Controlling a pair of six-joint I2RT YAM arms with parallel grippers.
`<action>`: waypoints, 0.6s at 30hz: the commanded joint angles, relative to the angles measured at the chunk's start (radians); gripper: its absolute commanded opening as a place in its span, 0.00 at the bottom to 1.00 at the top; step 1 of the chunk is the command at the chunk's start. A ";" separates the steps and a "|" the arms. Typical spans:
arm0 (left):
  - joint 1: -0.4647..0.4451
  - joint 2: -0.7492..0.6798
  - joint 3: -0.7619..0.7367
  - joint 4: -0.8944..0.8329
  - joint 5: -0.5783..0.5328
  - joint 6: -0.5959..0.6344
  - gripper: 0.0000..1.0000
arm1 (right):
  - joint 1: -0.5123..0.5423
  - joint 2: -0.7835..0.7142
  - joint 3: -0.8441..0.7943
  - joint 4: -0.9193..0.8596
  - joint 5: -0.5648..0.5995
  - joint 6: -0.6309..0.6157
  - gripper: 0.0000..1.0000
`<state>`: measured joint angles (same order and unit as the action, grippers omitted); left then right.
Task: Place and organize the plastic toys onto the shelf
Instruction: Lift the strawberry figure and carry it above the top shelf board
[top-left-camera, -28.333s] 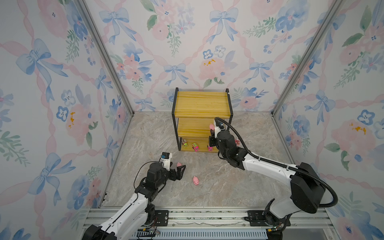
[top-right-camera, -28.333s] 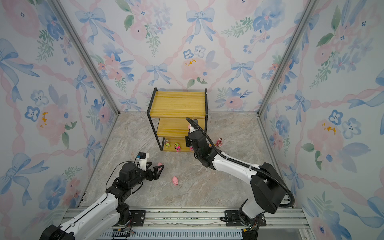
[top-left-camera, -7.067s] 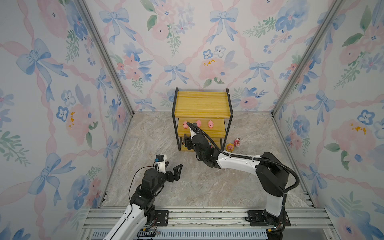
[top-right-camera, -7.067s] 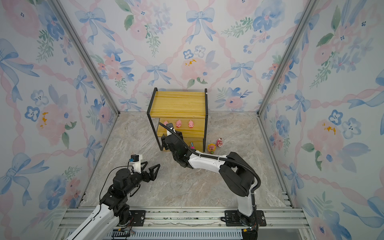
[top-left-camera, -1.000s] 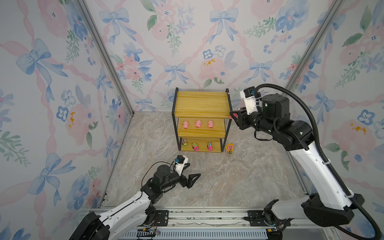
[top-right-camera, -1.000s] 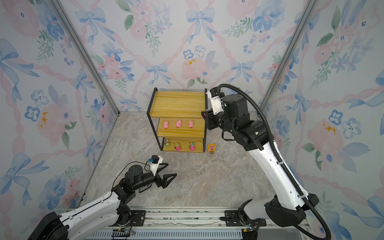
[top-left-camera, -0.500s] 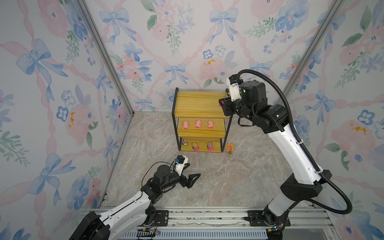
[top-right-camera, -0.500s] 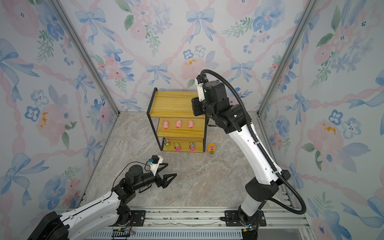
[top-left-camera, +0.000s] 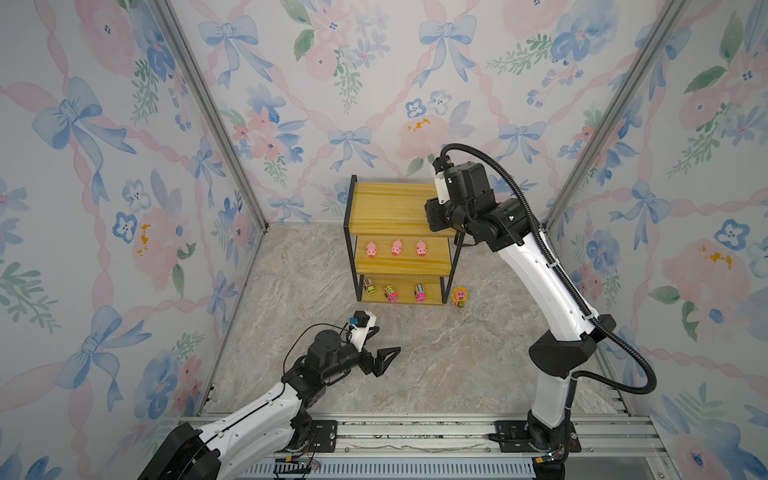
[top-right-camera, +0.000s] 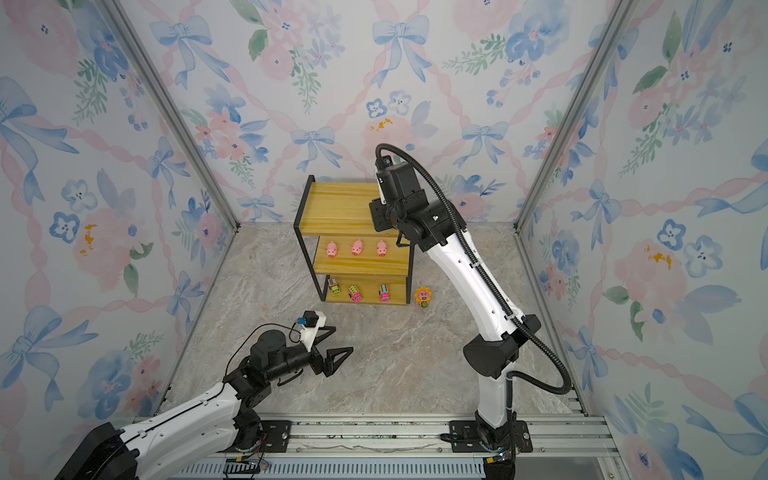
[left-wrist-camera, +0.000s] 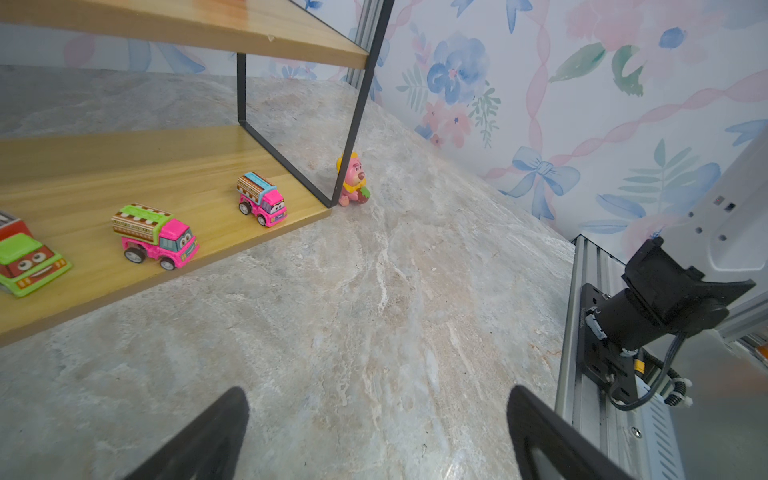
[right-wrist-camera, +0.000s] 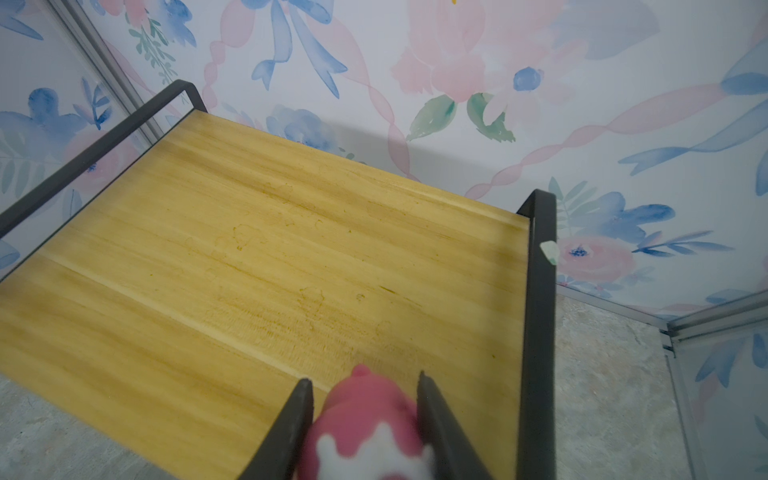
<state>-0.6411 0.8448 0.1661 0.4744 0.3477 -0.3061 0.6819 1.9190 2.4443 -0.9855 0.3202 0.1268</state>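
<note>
Since half a second ago, right tool (right-wrist-camera: 363, 380) clamped on pink bear (right-wrist-camera: 365, 415) has swung in over the shelf (top-left-camera: 390, 203) top board, left tool (left-wrist-camera: 376, 392) spread wide, unmoved above surface (top-left-camera: 436, 365), sunflower bear (top-left-camera: 459, 296) still beside shelf.

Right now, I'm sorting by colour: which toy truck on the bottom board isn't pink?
The red-and-green truck, at the row's end farthest from the sunflower bear; the middle truck and the bear-side truck have pink cabs.

Grey marbled tabletop (top-left-camera: 415, 374): carries a three-tier rack of yellow wooden boards in a black metal frame (top-left-camera: 390, 208). Middle board: three pink plastic pigs (top-left-camera: 396, 247) in a row. Bottom board: three multicoloured toy vehicles (top-left-camera: 390, 293). Tabletop, just beside the rack: pink bear figurine with yellow petals (top-left-camera: 459, 296).
</note>
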 joint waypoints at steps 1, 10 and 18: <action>-0.005 -0.012 -0.019 0.013 -0.010 0.025 0.98 | -0.004 0.008 0.034 -0.022 0.025 0.012 0.26; -0.005 -0.014 -0.020 0.013 -0.010 0.025 0.98 | -0.021 0.018 0.013 -0.017 0.007 0.020 0.29; -0.005 -0.015 -0.021 0.013 -0.012 0.025 0.98 | -0.038 0.034 0.012 -0.018 -0.015 0.031 0.31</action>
<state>-0.6411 0.8429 0.1654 0.4744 0.3443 -0.3061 0.6563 1.9385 2.4458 -0.9928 0.3134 0.1425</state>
